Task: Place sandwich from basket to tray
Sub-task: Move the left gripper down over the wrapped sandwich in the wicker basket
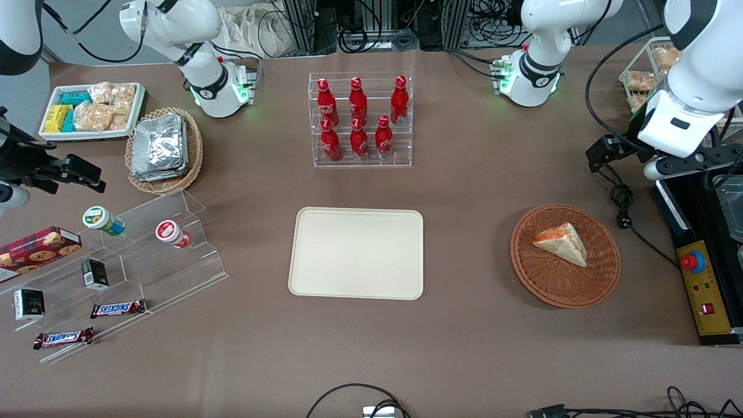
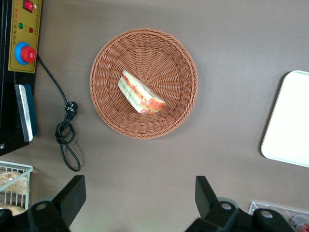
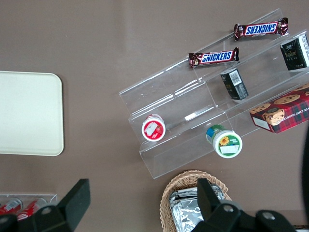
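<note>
phase: approach not begun | pale triangular bread sandwich [image 2: 141, 93] lain in round reddish-brown wicker basket [image 2: 181, 58], long axis diagonal to the finger line | pincer [image 2: 137, 200] spread, empty, held high above counter [image 1: 464, 191], sandwich ahead of it | flat cream-beige rectangular plastic tray [image 1: 356, 253] bare, beside basket

the left arm reaches in from the working arm's end of the surface, its white forearm bent downward and its black wrist held high above the surface. its gripper [image 2: 140, 203] points straight down, with the two dark fingers [image 2: 72, 195] spread wide apart and nothing between them. the gripper hangs in the air, touching nothing, and in the front view only the black wrist assembly [image 1: 615, 152] shows below the white link.
</note>
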Robot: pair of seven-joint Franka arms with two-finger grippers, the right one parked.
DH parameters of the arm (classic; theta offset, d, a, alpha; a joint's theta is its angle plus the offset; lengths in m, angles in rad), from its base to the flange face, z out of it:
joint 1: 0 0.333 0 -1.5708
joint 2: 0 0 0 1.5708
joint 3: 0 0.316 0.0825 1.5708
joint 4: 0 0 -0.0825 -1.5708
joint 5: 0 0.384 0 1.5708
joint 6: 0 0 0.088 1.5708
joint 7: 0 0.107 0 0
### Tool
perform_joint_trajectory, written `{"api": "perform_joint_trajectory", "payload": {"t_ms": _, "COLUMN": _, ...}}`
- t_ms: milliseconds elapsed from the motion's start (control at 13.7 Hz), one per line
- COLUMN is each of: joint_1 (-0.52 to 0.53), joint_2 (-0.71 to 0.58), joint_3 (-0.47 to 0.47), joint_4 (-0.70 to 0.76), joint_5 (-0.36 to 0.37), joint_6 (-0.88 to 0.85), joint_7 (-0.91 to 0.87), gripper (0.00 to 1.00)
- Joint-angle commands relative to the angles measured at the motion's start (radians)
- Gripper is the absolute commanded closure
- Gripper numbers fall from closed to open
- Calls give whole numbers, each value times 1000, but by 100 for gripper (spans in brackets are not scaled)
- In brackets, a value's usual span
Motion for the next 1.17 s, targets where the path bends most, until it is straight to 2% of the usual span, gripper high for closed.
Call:
{"api": "perform_joint_trajectory", "payload": {"t_ms": 0, "joint_1": 1, "joint_2": 21, "joint_3": -3, "joint_4": 30, "joint_5": -2, "joint_6": -23, "joint_7": 28, "gripper": 0}}
{"api": "perform_joint_trajectory", "payload": {"t_ms": 292, "joint_1": 3, "joint_2": 24, "joint_3": -2, "joint_4": 16, "joint_5": 1, "joint_6": -16, "joint_7": 37, "gripper": 0}}
{"api": "perform_joint_trajectory", "payload": {"t_ms": 584, "joint_1": 16, "joint_2": 106, "joint_3": 9, "joint_4": -27, "joint_5": -5, "joint_6": 49, "joint_7": 10, "gripper": 0}}
{"api": "perform_joint_trajectory", "payload": {"t_ms": 657, "joint_1": 35, "joint_2": 121, "joint_3": 11, "joint_4": -39, "joint_5": -4, "joint_6": 69, "joint_7": -62, "gripper": 0}}
{"api": "perform_joint_trajectory", "payload": {"t_ms": 876, "joint_1": 44, "joint_2": 178, "joint_3": 15, "joint_4": -73, "joint_5": 1, "joint_6": 182, "joint_7": -488, "gripper": 0}}
{"api": "perform_joint_trajectory", "payload": {"t_ms": 1022, "joint_1": 42, "joint_2": 202, "joint_3": 17, "joint_4": -126, "joint_5": 8, "joint_6": 269, "joint_7": -552, "gripper": 0}}
{"api": "perform_joint_trajectory", "payload": {"t_ms": 1095, "joint_1": 42, "joint_2": 207, "joint_3": 17, "joint_4": -168, "joint_5": 43, "joint_6": 324, "joint_7": -607, "gripper": 0}}
